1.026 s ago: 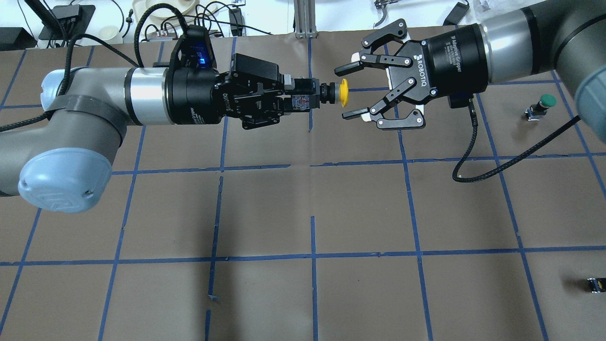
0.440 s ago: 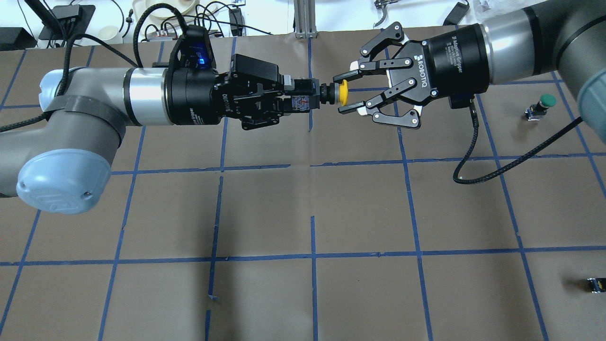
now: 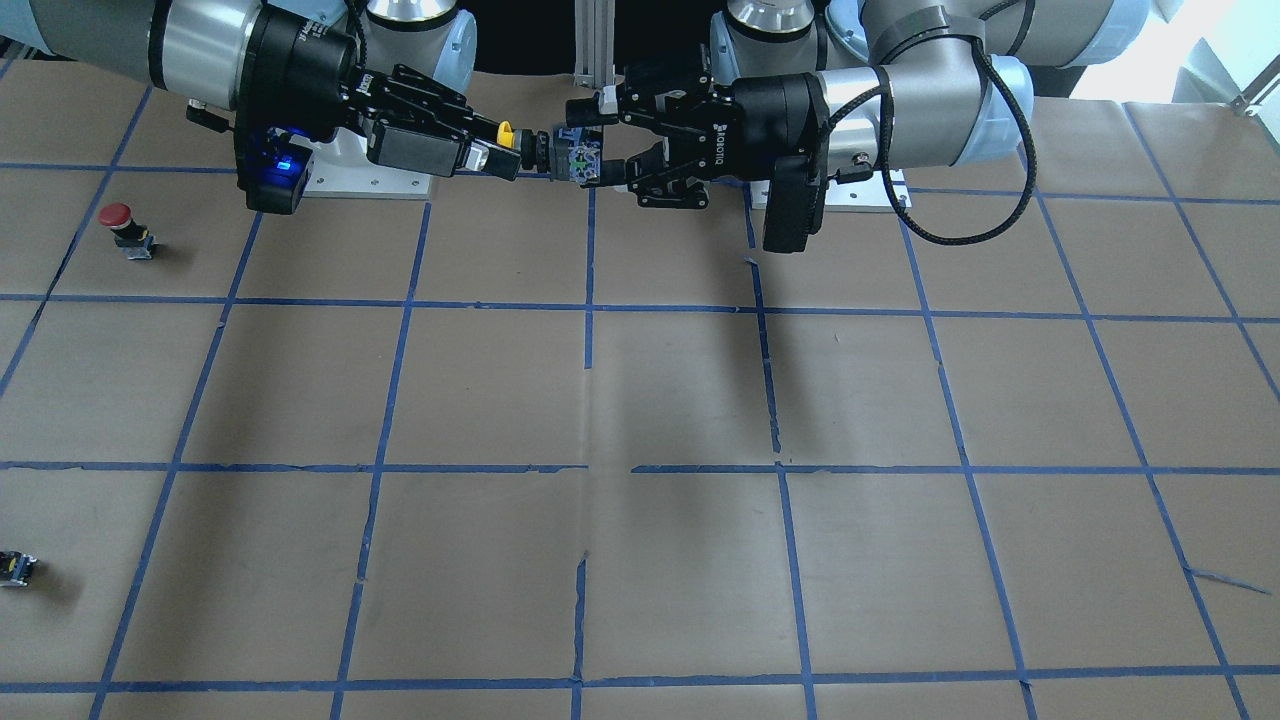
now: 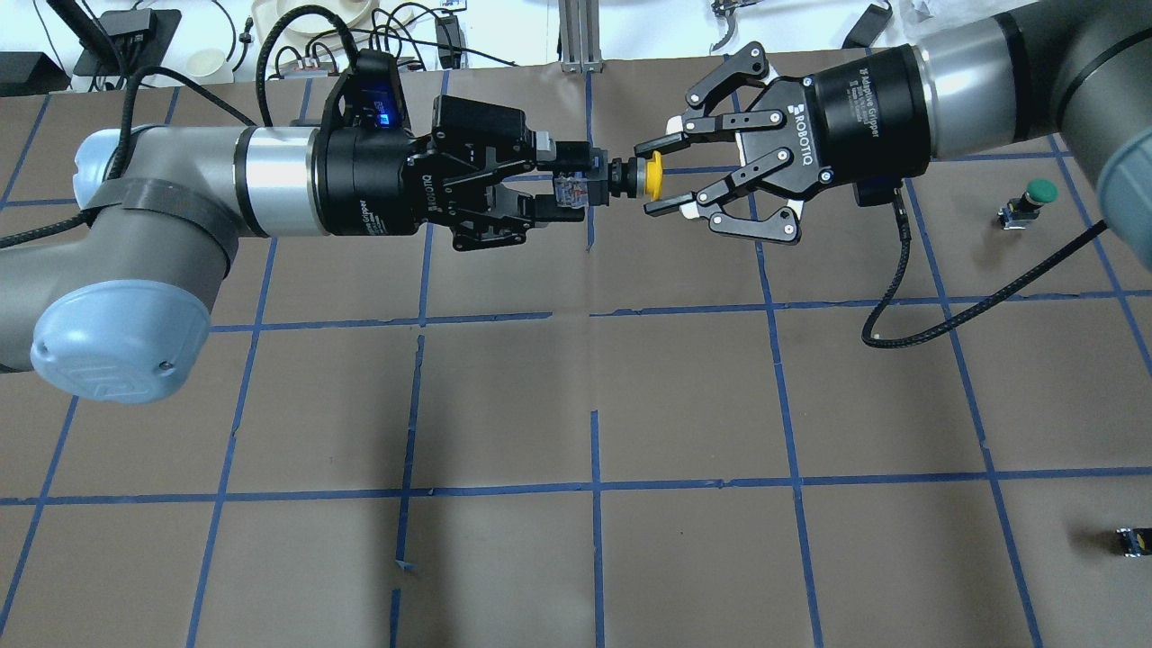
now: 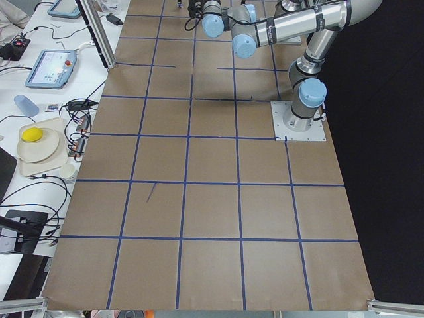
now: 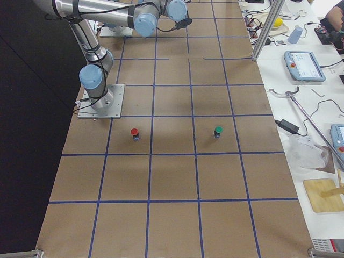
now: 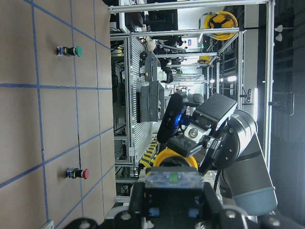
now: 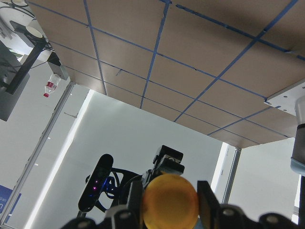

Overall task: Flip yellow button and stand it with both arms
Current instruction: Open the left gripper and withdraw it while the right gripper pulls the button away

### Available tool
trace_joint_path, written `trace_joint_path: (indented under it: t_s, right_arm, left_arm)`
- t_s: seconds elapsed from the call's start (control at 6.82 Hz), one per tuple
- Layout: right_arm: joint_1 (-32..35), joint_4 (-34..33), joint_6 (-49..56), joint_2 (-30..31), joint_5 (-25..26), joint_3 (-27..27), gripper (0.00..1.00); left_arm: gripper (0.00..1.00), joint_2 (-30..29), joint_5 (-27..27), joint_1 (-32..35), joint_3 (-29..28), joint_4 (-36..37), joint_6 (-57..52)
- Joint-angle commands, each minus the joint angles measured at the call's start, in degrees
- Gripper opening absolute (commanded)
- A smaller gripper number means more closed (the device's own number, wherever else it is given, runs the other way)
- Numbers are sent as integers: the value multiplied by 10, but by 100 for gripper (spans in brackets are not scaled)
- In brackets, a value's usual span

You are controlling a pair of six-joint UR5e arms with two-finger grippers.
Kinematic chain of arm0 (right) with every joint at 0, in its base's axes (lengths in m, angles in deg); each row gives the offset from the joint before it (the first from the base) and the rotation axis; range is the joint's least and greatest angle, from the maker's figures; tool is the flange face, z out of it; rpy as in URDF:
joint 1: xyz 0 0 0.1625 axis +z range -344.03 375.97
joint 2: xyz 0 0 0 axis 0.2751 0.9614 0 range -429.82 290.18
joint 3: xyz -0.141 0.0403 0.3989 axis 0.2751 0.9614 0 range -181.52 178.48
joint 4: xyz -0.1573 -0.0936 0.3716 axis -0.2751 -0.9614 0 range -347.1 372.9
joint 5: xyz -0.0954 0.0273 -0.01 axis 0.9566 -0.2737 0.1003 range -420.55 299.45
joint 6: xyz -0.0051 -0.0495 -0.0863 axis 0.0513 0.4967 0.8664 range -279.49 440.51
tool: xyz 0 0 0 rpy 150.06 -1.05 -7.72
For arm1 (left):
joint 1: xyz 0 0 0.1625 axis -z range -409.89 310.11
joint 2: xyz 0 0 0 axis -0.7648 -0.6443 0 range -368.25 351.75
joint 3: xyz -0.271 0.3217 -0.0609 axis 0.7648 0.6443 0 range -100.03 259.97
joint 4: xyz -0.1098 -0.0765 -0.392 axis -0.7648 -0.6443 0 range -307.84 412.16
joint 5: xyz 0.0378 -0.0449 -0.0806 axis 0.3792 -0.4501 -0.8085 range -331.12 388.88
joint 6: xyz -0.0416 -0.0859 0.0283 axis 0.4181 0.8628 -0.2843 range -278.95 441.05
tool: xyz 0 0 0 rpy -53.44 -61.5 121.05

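Yellow button (image 4: 621, 177), a small push-button switch with a round yellow mushroom cap on a black-grey blocky body, hangs in the air above the far middle of the counter, between two robot hands that face each other.

The right hand (image 4: 655, 175), a black two-finger gripper, is closed down on the yellow cap, one fingertip on each side of its rim. The right wrist view shows the cap filling the gap between the pads.

The left hand (image 4: 562, 178), also black and two-fingered, has its fingers parted around the blocky body. They appear just clear of it, so the right hand seems to carry the weight alone.

The yellow button lies level, its long axis running straight from one hand to the other, cap toward the right hand, body toward the left. Standing it likely needs the left hand to back off along that axis and the right wrist to turn the body downward.

Below is the brown paper counter (image 4: 594, 387) with blue tape squares. A green-capped button (image 4: 1035, 200), a red-capped button (image 3: 122, 225) and a small dark block (image 4: 1129, 540) stand well apart from the hands.
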Motion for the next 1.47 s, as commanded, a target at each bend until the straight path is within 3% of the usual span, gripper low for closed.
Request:
trace_joint_path:
  t_s: [0.0,0.15,0.29,0.44,0.59,0.88,1.03,1.17,1.32]
  right_arm:
    - [-20,-3,-1,-1,6,5,16]
    - [-35,-5,1,1,52,13,16]
    - [-43,-7,10,2,98,23,16]
    - [-53,-14,35,5,131,24,16]
    - [-61,-20,80,6,168,24,16]
    - [-64,-11,238,5,303,21,16]
    - [-64,-10,349,5,375,16,16]
    - [-64,-13,457,5,451,9,16]
    - [-65,-17,557,4,513,7,16]
  left_arm:
    - [91,4,0,0,0,0,8]
    - [91,5,10,-1,-4,0,7]
    - [91,3,94,-5,-3,1,5]
    - [91,1,134,-20,-8,2,2]
    - [91,-10,206,-45,-10,18,0]
    - [92,-18,406,-54,-22,71,-7]
    - [95,-47,500,-51,-71,71,-7]
    - [99,-79,641,-44,-123,69,-16]
    - [100,-91,731,-43,-168,64,-36]
